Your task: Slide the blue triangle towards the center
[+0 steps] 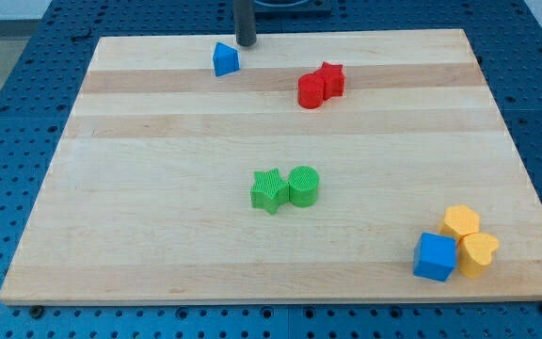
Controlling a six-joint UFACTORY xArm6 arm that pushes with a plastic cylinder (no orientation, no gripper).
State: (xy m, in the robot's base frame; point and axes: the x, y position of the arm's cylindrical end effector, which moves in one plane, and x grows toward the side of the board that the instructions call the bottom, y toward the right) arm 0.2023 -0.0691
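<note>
The blue triangle [225,59] sits on the wooden board [158,217] near its top edge, left of the middle. My tip [246,43] rests on the board just to the upper right of the blue triangle, a small gap between them. The rod rises out of the view's top.
A red cylinder [310,91] and a red star [330,79] touch at the upper right. A green star [269,191] and a green cylinder [304,185] touch near the middle. A blue cube [436,257], a yellow hexagon [460,223] and a yellow heart [479,253] cluster at the bottom right.
</note>
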